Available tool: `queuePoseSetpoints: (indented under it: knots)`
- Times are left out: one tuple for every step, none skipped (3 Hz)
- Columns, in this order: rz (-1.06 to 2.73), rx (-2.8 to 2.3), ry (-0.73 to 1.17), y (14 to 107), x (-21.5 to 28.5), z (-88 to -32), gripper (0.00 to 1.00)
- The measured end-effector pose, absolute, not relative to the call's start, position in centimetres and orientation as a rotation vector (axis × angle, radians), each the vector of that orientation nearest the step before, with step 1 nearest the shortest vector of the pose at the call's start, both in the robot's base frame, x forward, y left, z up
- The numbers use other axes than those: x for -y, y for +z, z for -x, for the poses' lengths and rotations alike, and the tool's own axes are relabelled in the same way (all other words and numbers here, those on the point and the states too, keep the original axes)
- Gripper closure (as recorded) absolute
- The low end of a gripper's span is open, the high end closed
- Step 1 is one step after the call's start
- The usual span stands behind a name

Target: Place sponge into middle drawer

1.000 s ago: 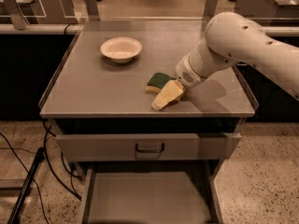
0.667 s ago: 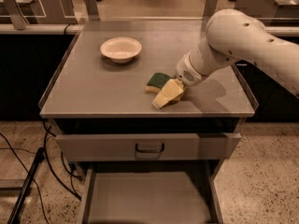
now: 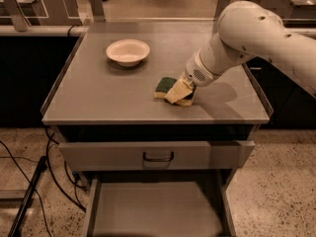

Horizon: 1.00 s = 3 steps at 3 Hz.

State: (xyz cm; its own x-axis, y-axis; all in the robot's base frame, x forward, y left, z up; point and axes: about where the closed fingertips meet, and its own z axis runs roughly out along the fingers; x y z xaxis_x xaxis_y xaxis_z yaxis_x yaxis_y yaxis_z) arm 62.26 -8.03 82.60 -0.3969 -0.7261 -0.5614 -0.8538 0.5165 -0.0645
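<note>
The sponge [image 3: 164, 86] lies on the cabinet top, dark green face up with pale yellow foam at its edge, right of centre. My gripper [image 3: 178, 93] is down on the sponge's right end and hides that part of it. The white arm [image 3: 247, 33] reaches in from the right. The middle drawer [image 3: 155, 209] is pulled out below the front of the cabinet, showing a flat grey floor with nothing on it and thin side walls.
A white bowl [image 3: 128, 52] stands on the cabinet top [image 3: 98, 93] at the back left. A drawer front with a dark loop handle [image 3: 158, 156] sits slightly out just under the top. Black cables [image 3: 29, 181] lie on the floor at the left.
The gripper has closed, staying on the sponge. The sponge, bowl and drawers have not moved.
</note>
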Motion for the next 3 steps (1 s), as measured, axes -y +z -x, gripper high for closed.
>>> queuePoseSetpoints:
  knots:
    - [1.286, -2.228, 0.317, 82.6, 8.0, -62.3, 1.0]
    - [1.323, -2.194, 0.327, 84.2, 8.2, -61.1, 1.0]
    - [1.376, -2.145, 0.368, 87.7, 8.8, -57.7, 1.0]
